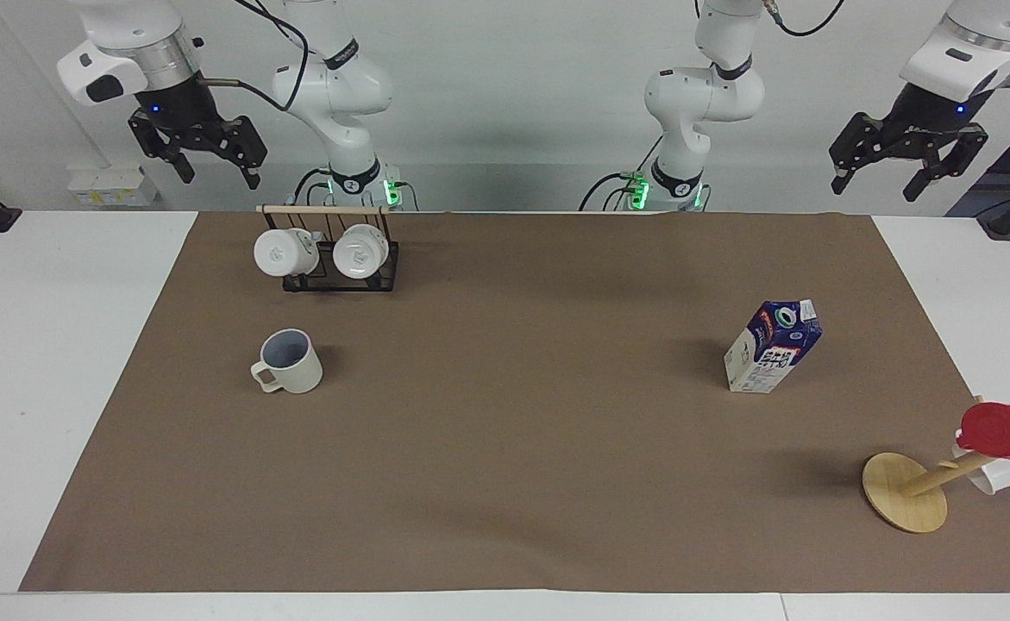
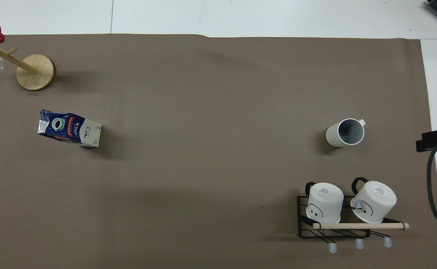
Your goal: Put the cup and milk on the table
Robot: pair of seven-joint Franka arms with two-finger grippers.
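You see the left gripper [image 1: 908,172] and right gripper [image 1: 211,164] raised at the robots' end of the table [image 1: 56,362], fingers spread, holding nothing. The cream ceramic cup [image 1: 291,361] [image 2: 345,133], lavender-grey inside, stands upright on the brown sheet near the black wire rack [image 1: 341,272]. The gable-top milk [image 1: 773,346] [image 2: 70,128], blue over white, cap ring visible, marked "MILK", stands toward the left arm's end.

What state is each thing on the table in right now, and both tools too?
Cup: upright, empty, standing on the brown sheet.
Milk: upright on the sheet, top closed.
Two white mugs: resting on the black rack.
Red cup: hung on the wooden stand.
Left tool: open, raised, holding nothing, waiting.
Right tool: open, raised, holding nothing, waiting.
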